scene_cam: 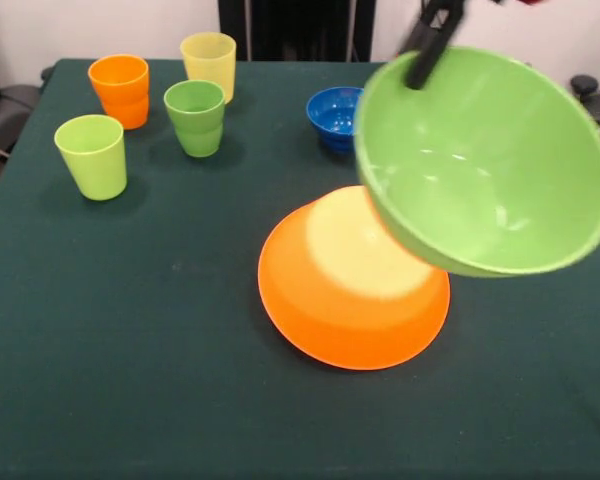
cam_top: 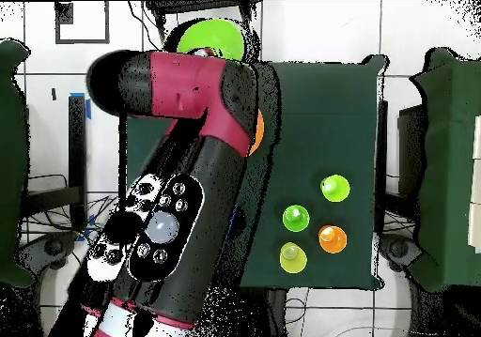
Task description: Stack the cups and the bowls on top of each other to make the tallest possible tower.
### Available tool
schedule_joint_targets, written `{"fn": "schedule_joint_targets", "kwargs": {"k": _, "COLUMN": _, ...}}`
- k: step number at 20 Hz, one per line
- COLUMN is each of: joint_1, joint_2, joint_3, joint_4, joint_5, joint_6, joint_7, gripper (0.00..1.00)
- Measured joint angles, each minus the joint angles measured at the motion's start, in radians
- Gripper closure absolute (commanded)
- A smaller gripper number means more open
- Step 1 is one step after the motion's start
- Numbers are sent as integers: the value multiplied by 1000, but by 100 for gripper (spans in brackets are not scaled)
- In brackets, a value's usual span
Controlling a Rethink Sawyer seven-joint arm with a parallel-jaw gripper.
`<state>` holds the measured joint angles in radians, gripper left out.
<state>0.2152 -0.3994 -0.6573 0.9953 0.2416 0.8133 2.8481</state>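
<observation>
Light green plastic fills the right of my front view: the large light green bowl [scene_cam: 485,165] hangs in the air, tilted so its open mouth faces the camera, and the gripper [scene_cam: 427,45] is clamped on its upper rim, a black finger [scene_cam: 430,52] showing against the inside of the rim. I read that as a firm pinch on the bowl, which rests on nothing else.

Below it and partly hidden by it, the very large orange bowl [scene_cam: 350,290] lies upside down on the dark green tablecloth [scene_cam: 130,350], its flat base catching a pale yellow glare. Nothing sits on it.

Behind the lifted bowl, the small blue bowl [scene_cam: 332,115] stands upright on the cloth, its right side covered by the green rim.

Four cups stand upright in a loose cluster at the far left of the front view, all apart from each other: the orange cup [scene_cam: 120,90], the pale yellow cup [scene_cam: 209,63] beside it, the green cup [scene_cam: 195,117] just in front of those two, and the lime green cup [scene_cam: 91,156] nearest the camera and farthest left.

From overhead I mostly see the red and black arm [cam_top: 178,183] lying across the table; the light green bowl peeks out past its elbow at the table's far edge, a sliver of orange shows beside the arm, and the four cups sit clear on the right
</observation>
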Motion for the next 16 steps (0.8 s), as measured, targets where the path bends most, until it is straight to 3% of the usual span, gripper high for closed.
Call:
{"fn": "schedule_joint_targets", "kwargs": {"k": 7, "joint_1": -61, "joint_2": -36, "joint_3": 47, "joint_4": 74, "joint_5": -70, "joint_6": -50, "joint_7": -79, "gripper": 100}}
{"fn": "schedule_joint_targets", "kwargs": {"k": 16, "joint_1": -72, "joint_2": -66, "joint_3": 126, "joint_4": 175, "joint_5": -122, "joint_6": -84, "joint_7": -85, "gripper": 100}}
